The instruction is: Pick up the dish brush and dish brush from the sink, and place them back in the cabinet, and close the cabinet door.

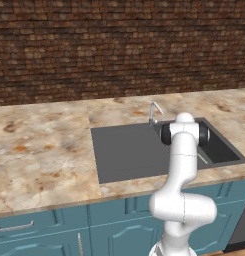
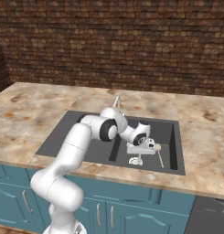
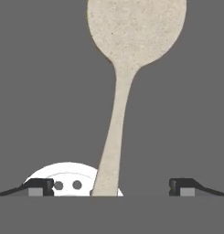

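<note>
— Where is the gripper (image 2: 140, 154) now?

— It is low inside the sink (image 2: 58, 137), in the right part of the basin, pointing down at the dark floor. Its two fingers (image 3: 38, 186) stand wide apart and hold nothing.

— And the brushes?

— One dish brush (image 3: 127, 68) lies flat on the sink floor right under the hand. It is pale beige, with a broad rounded head and a long thin handle, and in the hand view the handle runs down between the two fingers without touching them. From the right base view I see it just beside the gripper (image 2: 158, 153). The sink drain (image 3: 70, 178), white and round with two small dark holes, lies next to the handle, near one fingertip.

— And the surface?

— The marble surface (image 1: 39, 150) goes around the sink, and the faucet (image 1: 154, 111) stands at its back edge.
</note>
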